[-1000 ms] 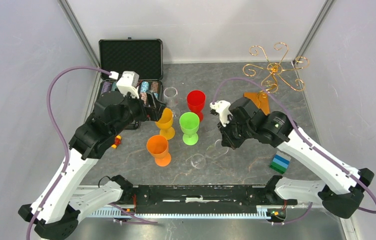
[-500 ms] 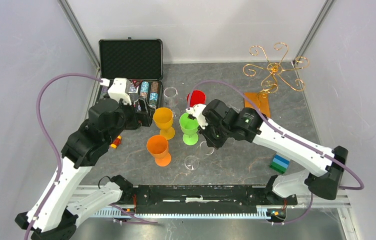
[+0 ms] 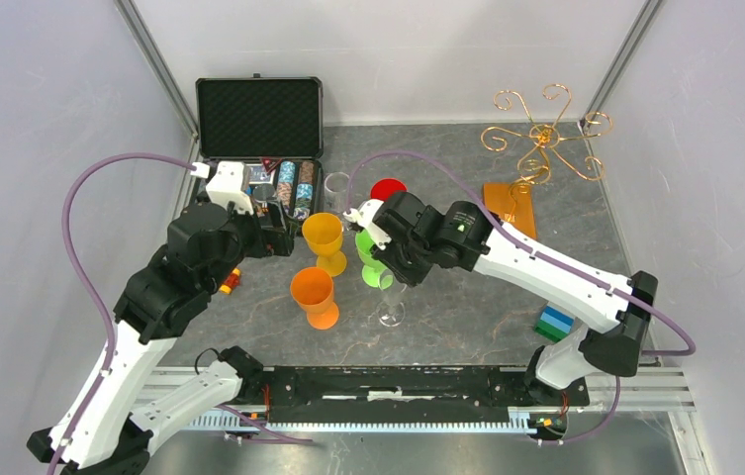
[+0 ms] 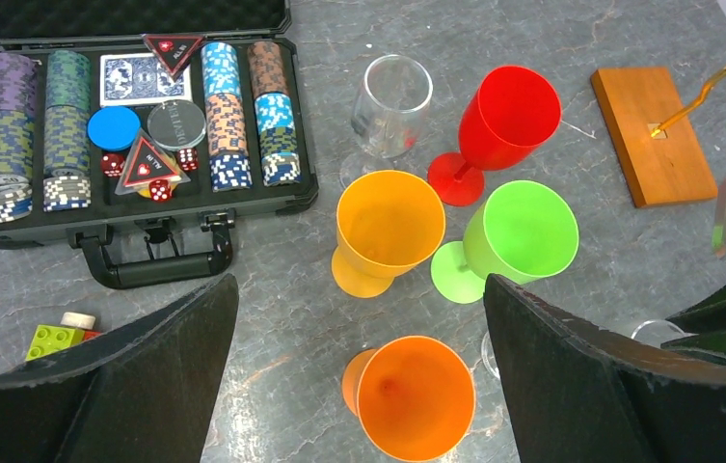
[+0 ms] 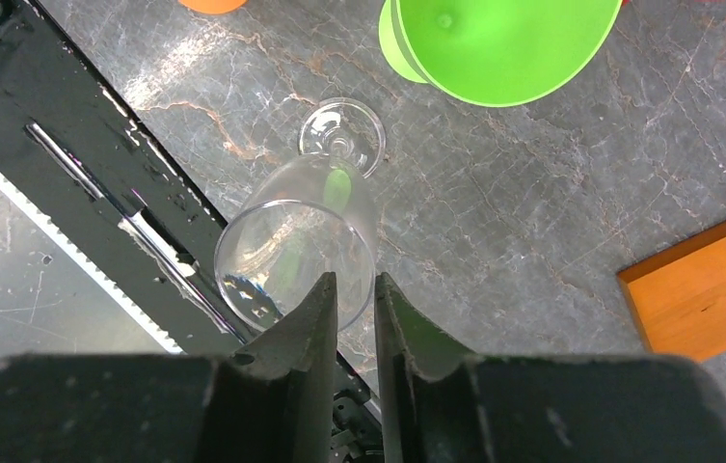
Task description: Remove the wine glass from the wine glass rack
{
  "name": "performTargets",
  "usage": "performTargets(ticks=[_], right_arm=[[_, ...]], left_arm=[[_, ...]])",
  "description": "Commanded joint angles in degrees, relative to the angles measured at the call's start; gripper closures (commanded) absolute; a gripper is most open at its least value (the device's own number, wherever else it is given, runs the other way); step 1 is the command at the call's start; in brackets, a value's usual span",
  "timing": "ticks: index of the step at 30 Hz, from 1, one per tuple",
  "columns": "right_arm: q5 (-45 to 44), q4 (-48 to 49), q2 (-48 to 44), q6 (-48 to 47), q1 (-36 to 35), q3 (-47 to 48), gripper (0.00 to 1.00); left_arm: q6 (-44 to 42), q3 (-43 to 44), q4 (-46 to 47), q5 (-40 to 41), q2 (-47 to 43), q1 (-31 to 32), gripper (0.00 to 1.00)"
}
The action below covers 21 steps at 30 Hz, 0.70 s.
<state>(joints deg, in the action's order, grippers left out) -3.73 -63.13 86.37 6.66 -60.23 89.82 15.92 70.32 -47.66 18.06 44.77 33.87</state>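
The right gripper (image 5: 354, 286) has its two fingers (image 5: 312, 323) nearly together. They have let go of the rim of the clear wine glass (image 5: 291, 241), with one finger on each side of the thin wall. The glass stands with its foot on the grey table (image 3: 467, 322), just beside the green cup (image 5: 503, 43). It is off the wine glass rack (image 3: 543, 134). The rack's gold curly arms are at the far right corner, well apart from the glass, and its wooden base (image 4: 653, 135) lies flat on the table.

The left gripper (image 4: 359, 282) is wide open and holds nothing. It hangs over the cups, near the black chip case (image 4: 137, 116), which lies open. Under it are a yellow-orange cup (image 4: 388, 227), an orange cup (image 4: 415, 397) and a red cup (image 4: 505, 111). A second clear glass (image 4: 389, 106) stands next to the red cup.
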Motion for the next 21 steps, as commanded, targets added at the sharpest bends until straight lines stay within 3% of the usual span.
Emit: performTargets(ticks=[1,7,21], right_arm=[[-0.62,-0.91,0.95,-0.92,-0.64,3.24,0.75],[0.54,2.35,0.28,0.03,-0.70,2.78,0.72],[1.07,9.47,-4.06,8.43,0.75,-2.32,0.83]], left_arm=[[-2.74,0.40,-0.22,1.60,-0.45,0.09,0.00],[-2.35,0.90,-0.63,1.95,-0.92,0.08,0.00],[-0.58,2.23,-2.35,2.37,-1.46,0.07,0.00]])
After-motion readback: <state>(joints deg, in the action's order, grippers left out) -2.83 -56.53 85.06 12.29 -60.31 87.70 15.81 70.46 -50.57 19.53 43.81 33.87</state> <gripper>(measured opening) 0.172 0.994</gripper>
